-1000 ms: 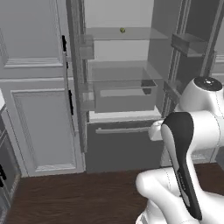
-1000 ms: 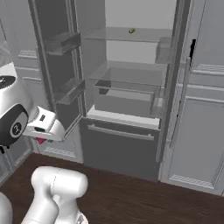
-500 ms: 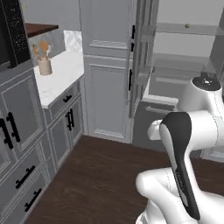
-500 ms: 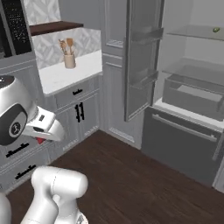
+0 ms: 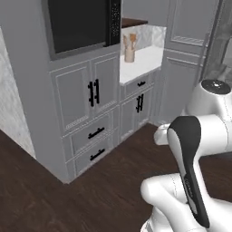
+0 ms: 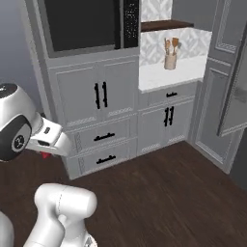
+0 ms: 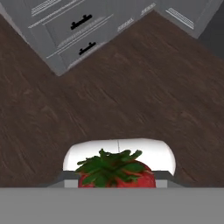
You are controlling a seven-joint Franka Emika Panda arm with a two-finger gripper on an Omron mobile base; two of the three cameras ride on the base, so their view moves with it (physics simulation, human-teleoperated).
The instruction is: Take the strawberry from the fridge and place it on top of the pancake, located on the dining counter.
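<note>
Pincer closed on the strawberry; fruit sat between the finger tips at the bottom of the hand view, green leafy cap facing the camera, red flesh below it. In the right base view a small red patch showed just under the white hand, likely the same berry.

Landmark: the tall grey oven cabinet. The hand hung over the dark wood floor in front of that cabinet's two lower drawers. The white countertop with a jar of wooden utensils adjoined the cabinet's far side. The grey fridge door stood beyond that.

Risks, as judged:
- Berry small, roundish, probably soft; grip looked shallow. A jolt while the base drives could shake it loose onto the floor.
- Squeezing harder might bruise it.
- Swinging the arm near the cabinet's black handles could knock the hand.

Textures: cabinet fronts matte, panelled; floor dark, grained planks; oven glass glossy black; berry skin slightly shiny, cap jagged.
</note>
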